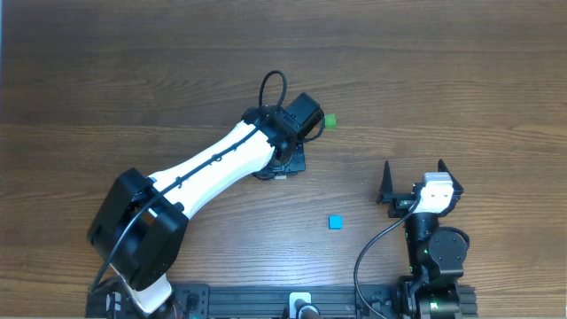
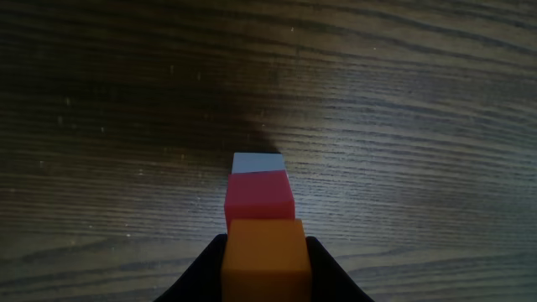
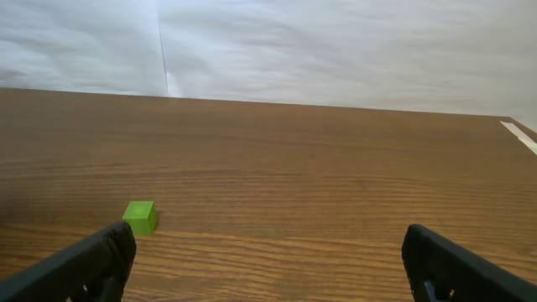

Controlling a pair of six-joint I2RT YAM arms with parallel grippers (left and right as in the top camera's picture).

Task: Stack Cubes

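Orange cube (image 2: 264,256), pinched in your left fingers (image 2: 201,275), lines up over the red cube (image 2: 258,197) and pale cube (image 2: 257,162) below. All are matte, square-edged blocks on a wood-grain surface (image 1: 133,71). Your right fingers (image 3: 92,264) are spread, nearer the blue cube (image 1: 335,221) than the green cube (image 1: 330,121).
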